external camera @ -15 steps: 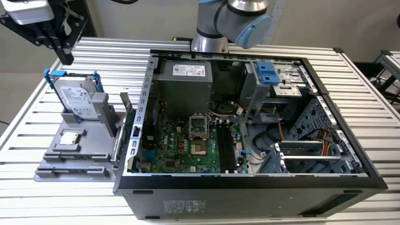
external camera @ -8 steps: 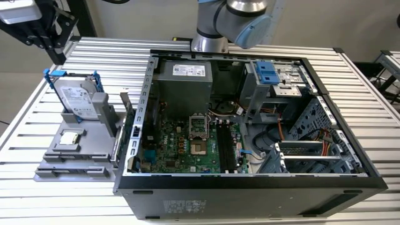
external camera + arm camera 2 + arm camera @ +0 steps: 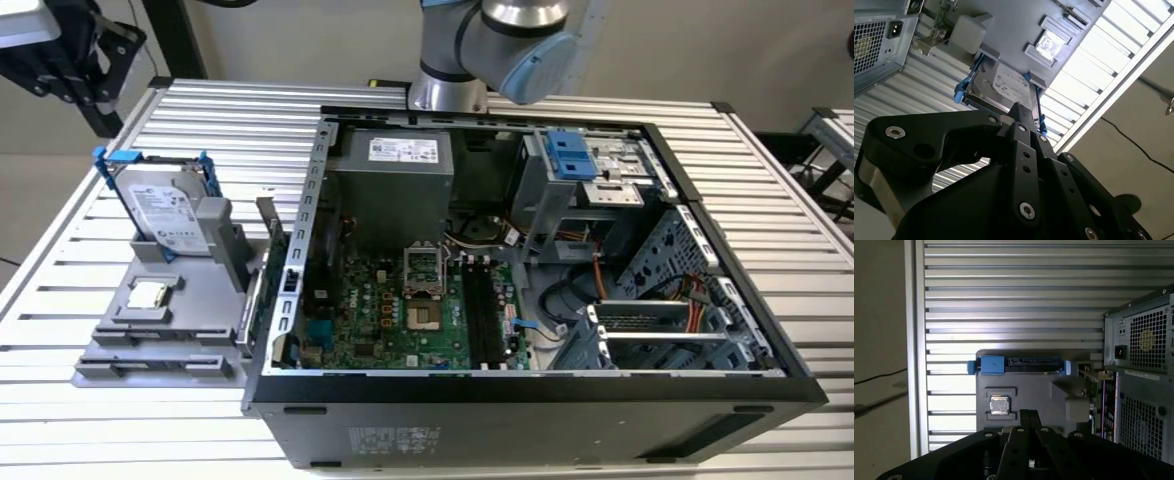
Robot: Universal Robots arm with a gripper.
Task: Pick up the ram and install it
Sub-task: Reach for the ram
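Two thin, dark sticks that I take for the ram (image 3: pixel 272 250) sit in the low rests at the front of the grey holder (image 3: pixel 200 310), beside the open computer case (image 3: pixel 534 390). Long black memory slots (image 3: pixel 483 315) lie on the motherboard inside the case. My gripper (image 3: pixel 94 100) hangs high over the table's far left corner in the exterior view. In both wrist views its black fingers (image 3: pixel 1025 416) (image 3: pixel 1019 111) meet at the tips with nothing between them, and they point down toward the holder.
The holder also carries a silver hard drive in a blue bracket (image 3: pixel 163 205) (image 3: pixel 1019 365) (image 3: pixel 1004 85) and a small square CPU chip (image 3: pixel 147 295) (image 3: pixel 999 405) (image 3: pixel 1049 45). The case's rear panel (image 3: pixel 1144 345) faces the holder. The slatted table's edge (image 3: pixel 916 365) drops to the floor.
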